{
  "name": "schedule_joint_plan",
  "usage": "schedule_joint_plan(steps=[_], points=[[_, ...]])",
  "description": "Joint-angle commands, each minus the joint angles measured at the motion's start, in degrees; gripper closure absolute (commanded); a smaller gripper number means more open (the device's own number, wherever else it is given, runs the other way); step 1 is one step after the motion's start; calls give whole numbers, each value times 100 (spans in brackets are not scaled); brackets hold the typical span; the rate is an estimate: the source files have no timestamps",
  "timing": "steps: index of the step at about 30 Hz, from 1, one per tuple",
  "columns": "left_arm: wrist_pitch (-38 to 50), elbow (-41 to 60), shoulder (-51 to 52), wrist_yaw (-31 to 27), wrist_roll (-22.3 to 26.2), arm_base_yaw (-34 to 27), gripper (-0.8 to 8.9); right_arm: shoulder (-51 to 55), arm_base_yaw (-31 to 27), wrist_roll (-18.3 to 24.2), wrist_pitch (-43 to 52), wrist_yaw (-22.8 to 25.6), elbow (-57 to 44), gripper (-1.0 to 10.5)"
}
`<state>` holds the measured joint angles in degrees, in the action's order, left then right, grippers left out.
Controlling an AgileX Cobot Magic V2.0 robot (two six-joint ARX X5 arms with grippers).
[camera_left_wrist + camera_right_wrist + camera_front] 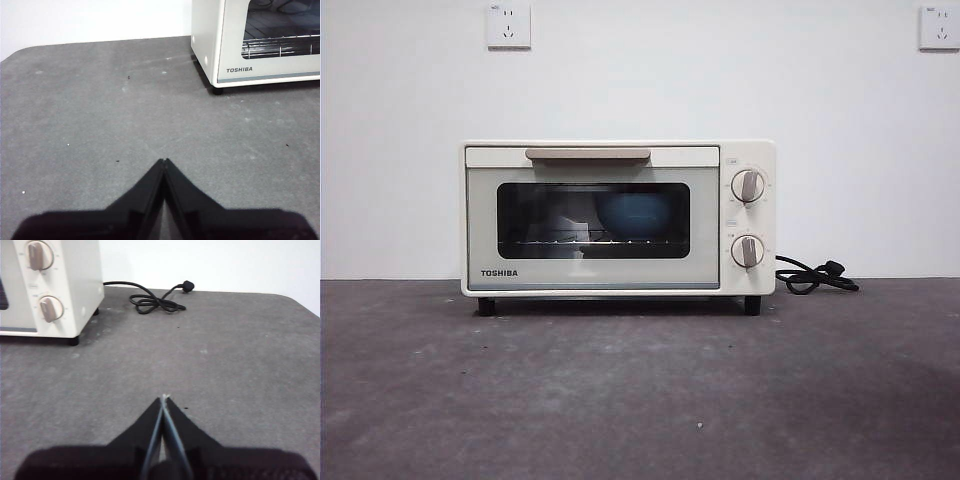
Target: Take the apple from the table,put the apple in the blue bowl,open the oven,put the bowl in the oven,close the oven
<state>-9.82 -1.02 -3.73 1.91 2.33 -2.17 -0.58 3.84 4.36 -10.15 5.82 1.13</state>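
Note:
The cream-white oven [618, 218] stands on the table [640, 400] with its door closed and its beige handle [587, 154] up top. Through the dark glass the blue bowl [634, 214] rests on the rack inside. The apple is hidden. My left gripper [164, 161] is shut and empty, hovering over bare table off the oven's [255, 40] TOSHIBA-side corner. My right gripper [164, 398] is also shut and empty, over the table off the oven's [50, 285] knob side. Neither arm appears in the front view.
A coiled black cord with plug [815, 276] lies on the table by the oven's knob side, also seen as the cord [155, 302] in the right wrist view. A white wall with two sockets [508, 25] backs the scene.

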Motion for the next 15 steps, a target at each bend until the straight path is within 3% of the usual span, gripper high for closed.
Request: schedule_joint_plan(steps=[1, 15], points=[[39, 59, -2, 0, -22, 11, 817, 13, -131, 15, -11, 2, -31, 946], [39, 59, -2, 0, -22, 11, 817, 2, -164, 15, -15, 13, -31, 946]])
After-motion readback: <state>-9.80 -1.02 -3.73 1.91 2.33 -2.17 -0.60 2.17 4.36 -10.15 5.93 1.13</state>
